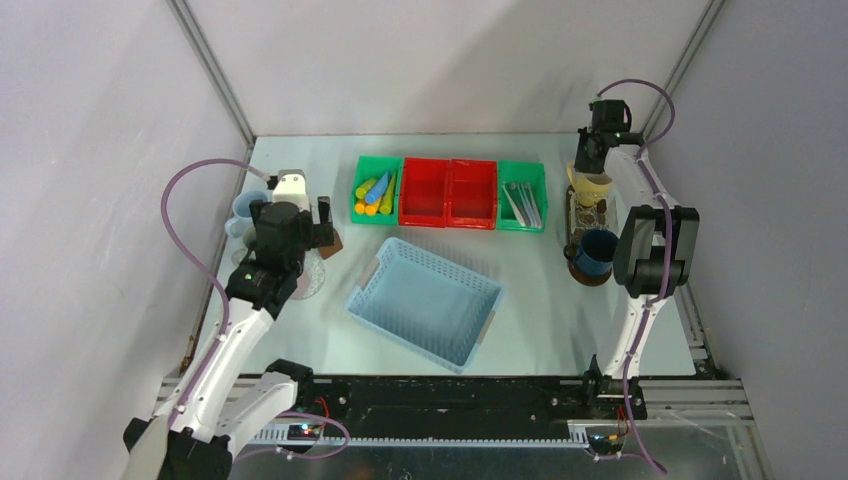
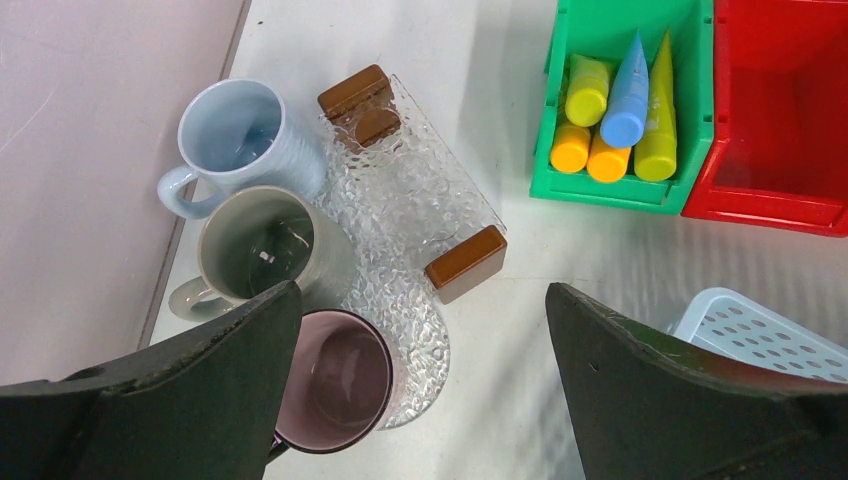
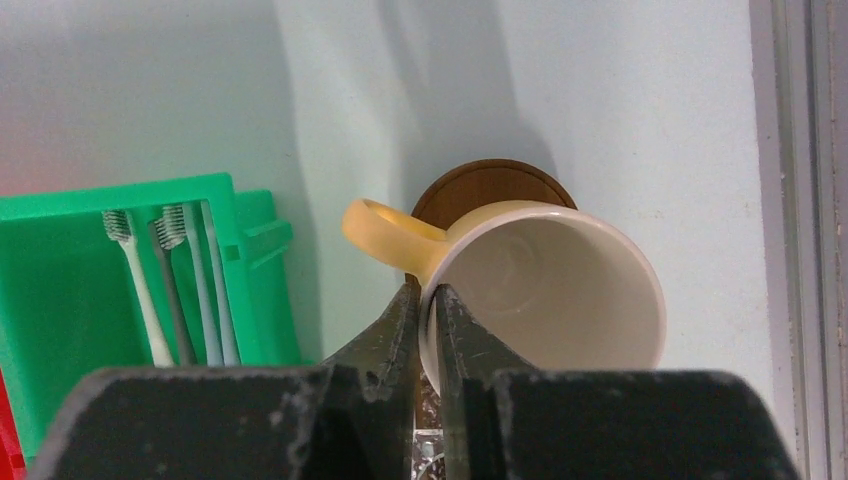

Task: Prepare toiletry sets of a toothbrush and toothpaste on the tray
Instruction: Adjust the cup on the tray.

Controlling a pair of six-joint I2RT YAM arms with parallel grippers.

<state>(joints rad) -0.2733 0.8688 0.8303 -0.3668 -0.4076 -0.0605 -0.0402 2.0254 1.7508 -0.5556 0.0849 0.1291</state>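
Right wrist view is showing the right end effector [image 3: 427, 295] clamping the rim of the cream mug [image 3: 545, 290] over the far end of the tray [image 3: 490, 185], while the left end effector [image 2: 422, 295] is hovering spread wide above three mugs [image 2: 262, 245].

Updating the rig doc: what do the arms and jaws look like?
Left arm and right arm: white links, black joint housings, a lilac cable looping along each. Jaws: matte black, wedge-shaped, scuffed edges.
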